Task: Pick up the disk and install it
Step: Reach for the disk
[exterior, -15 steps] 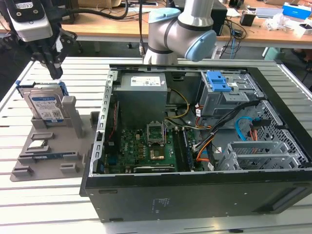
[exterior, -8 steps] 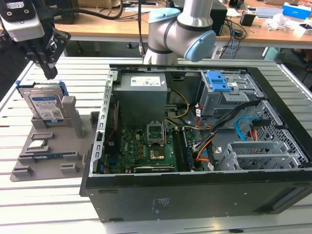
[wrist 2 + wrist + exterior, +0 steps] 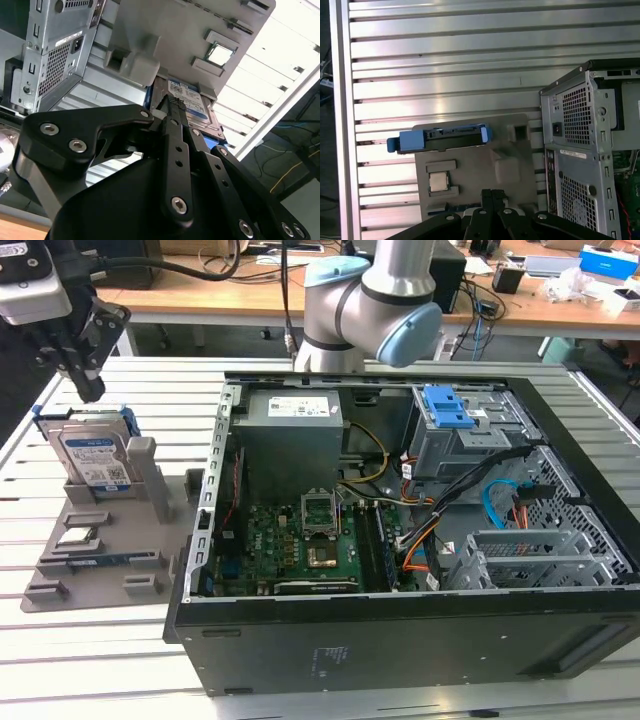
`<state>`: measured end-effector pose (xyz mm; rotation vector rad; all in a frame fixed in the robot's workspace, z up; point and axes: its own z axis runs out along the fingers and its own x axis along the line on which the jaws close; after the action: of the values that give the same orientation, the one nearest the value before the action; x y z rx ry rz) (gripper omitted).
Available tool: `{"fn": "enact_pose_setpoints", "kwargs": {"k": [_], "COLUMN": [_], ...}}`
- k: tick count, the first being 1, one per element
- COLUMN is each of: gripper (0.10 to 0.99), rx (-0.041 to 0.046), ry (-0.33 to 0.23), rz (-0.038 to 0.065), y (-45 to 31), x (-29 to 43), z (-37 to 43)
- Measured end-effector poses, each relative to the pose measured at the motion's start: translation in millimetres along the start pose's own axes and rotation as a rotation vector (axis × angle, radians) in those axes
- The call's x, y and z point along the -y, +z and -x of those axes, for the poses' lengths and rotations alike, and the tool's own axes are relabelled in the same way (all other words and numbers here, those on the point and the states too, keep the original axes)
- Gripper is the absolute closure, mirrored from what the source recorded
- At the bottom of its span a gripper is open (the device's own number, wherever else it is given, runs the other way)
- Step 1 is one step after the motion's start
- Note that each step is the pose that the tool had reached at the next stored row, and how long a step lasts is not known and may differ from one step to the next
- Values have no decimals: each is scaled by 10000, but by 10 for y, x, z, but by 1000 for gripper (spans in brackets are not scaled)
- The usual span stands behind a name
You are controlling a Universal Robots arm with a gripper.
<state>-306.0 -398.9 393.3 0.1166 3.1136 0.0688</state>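
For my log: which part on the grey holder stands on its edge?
The disk, with the white-and-blue label; the small square chip lies flat.

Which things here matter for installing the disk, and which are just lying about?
Job: silver-grey hard disk in blue bracket; black gripper; open black computer case.
Lying about: small square silver chip; blue-and-white box on far desk.

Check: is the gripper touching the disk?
Apart. In the exterior view the gripper hangs above the disk, and a strip of table shows between its tip and the disk's top edge.
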Motion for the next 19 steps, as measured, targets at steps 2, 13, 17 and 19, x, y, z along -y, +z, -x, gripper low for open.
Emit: {"fn": "enact_pose_setpoints", "kwargs": {"k": [2,13,17,19], "gripper": [980,980,980,980], "rx": [0,-1,-1,0], "ry": [0,0,-1,-1], "rz": [0,0,0,0], "y": [-1,-7,-10,-10], "x": [3,20,27,28], "z": [-44,-266,-355,-375]}}
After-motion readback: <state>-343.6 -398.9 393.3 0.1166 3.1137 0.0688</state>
